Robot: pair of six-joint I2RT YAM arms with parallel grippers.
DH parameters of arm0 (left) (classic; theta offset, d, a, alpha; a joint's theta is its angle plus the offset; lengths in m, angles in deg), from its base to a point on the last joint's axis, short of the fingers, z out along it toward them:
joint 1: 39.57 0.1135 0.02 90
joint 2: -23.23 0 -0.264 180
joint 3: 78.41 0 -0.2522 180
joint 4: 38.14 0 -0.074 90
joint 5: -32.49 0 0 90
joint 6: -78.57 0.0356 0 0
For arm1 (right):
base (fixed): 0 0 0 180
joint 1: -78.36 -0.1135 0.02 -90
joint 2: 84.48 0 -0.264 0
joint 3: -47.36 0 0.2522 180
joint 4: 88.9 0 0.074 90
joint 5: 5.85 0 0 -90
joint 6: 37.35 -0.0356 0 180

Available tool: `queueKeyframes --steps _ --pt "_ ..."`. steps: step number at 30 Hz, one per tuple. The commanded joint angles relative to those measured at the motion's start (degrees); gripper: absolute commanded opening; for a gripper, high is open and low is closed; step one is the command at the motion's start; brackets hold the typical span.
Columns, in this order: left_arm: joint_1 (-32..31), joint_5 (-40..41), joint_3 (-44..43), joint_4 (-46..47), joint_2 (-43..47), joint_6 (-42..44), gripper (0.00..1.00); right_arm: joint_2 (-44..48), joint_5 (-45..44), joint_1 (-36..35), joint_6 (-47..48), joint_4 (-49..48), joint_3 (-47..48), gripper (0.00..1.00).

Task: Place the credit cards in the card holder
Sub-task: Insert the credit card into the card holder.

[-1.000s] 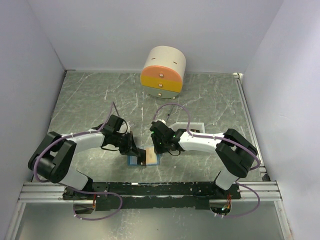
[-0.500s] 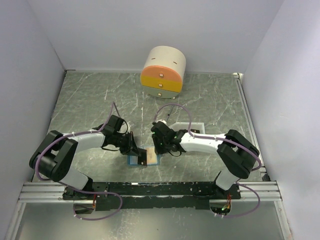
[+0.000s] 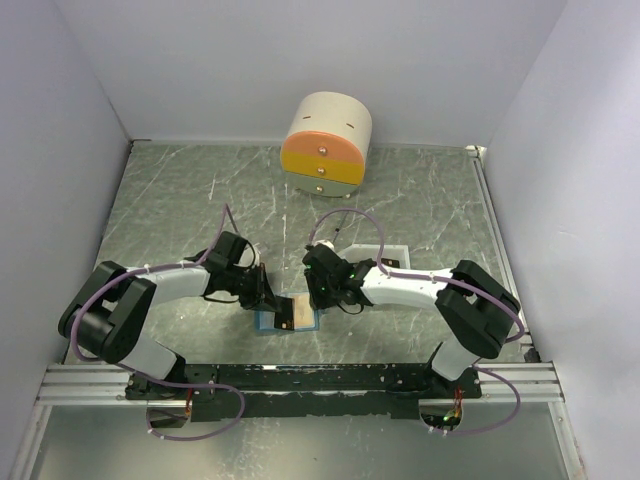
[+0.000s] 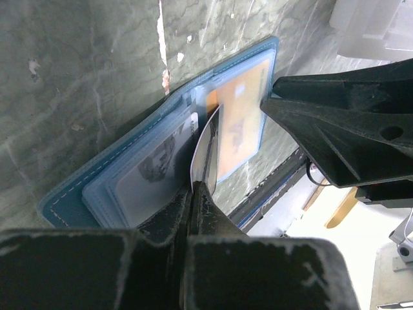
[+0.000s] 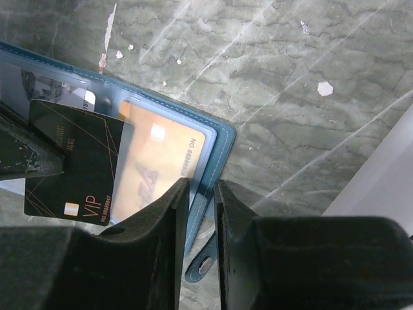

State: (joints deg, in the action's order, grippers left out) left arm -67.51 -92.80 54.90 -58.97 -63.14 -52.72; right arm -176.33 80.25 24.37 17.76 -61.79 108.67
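Note:
The card holder (image 3: 290,318) lies open and flat near the table's front edge, light blue with clear slots (image 4: 97,187) (image 5: 221,145). An orange credit card (image 5: 161,161) (image 4: 242,116) sits in its right-hand slot. My left gripper (image 4: 193,187) (image 3: 268,300) is shut on a black VIP credit card (image 5: 71,161), seen edge-on in the left wrist view (image 4: 205,152), held over the wallet's middle. My right gripper (image 5: 201,184) (image 3: 322,297) stands at the wallet's right edge, jaws a narrow gap apart astride that edge. The wallet's tab (image 5: 205,265) shows below them.
A shallow white tray (image 3: 395,258) (image 5: 387,187) lies right of the wallet, partly under the right arm. The round cream drawer box (image 3: 325,143) with orange and yellow fronts stands at the back. The table's front rail (image 3: 300,378) runs just in front of the wallet.

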Motion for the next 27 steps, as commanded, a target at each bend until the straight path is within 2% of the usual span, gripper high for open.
queueKeyframes --steps 1,7,27 --pt "0.01 5.32 1.61 2.54 -0.76 0.27 0.07 0.73 -0.32 -0.52 -0.67 0.56 -1.22 0.22" --pt "0.0 5.69 2.42 4.57 -1.63 -0.09 0.07 0.73 -0.14 -0.52 -1.01 0.36 -1.5 0.22" --pt "0.06 10.14 3.07 3.24 0.83 -0.95 0.07 0.74 -0.43 -0.67 -1.18 0.47 -1.53 0.21"
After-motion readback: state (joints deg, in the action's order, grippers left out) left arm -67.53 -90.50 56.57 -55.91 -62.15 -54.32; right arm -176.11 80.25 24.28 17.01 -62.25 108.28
